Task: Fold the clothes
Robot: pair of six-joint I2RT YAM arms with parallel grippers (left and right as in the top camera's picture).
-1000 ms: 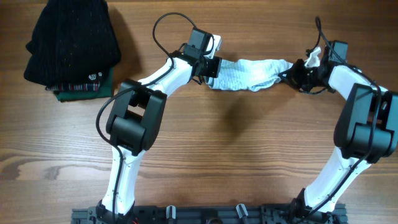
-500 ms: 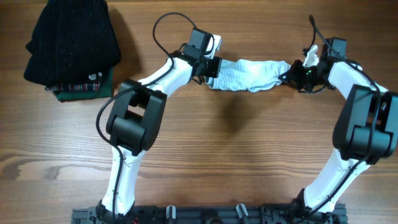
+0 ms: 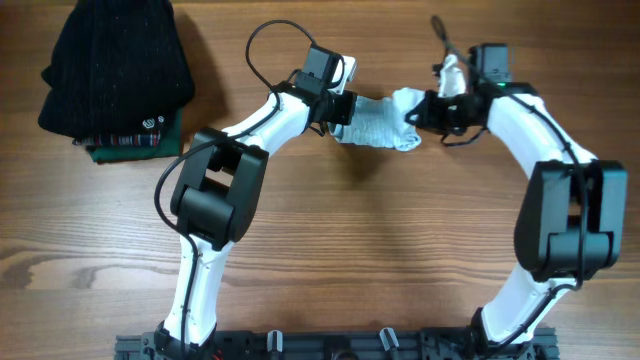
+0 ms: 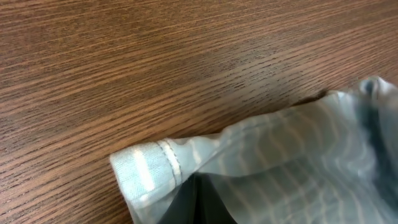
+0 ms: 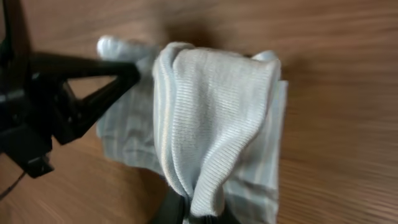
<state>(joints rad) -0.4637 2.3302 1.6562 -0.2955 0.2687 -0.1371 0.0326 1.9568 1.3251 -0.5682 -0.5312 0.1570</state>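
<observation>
The clothes are one small pale blue-white striped garment (image 3: 380, 122) lying bunched at the back middle of the table. My left gripper (image 3: 342, 108) is shut on its left hem (image 4: 155, 168), with the fingers on top of the cloth. My right gripper (image 3: 425, 110) is shut on its right, ribbed end (image 5: 211, 124) and holds it folded over towards the left gripper. In the right wrist view the left gripper (image 5: 118, 78) shows just beyond the cloth.
A black knit garment (image 3: 115, 65) lies on a dark green one with plaid trim (image 3: 125, 145) at the back left corner. Bare wooden table (image 3: 380, 250) lies in front of both arms.
My right gripper has moved left with the garment's right end, so the stretched-out cloth is now bunched to about half its length. The left gripper has not moved.
</observation>
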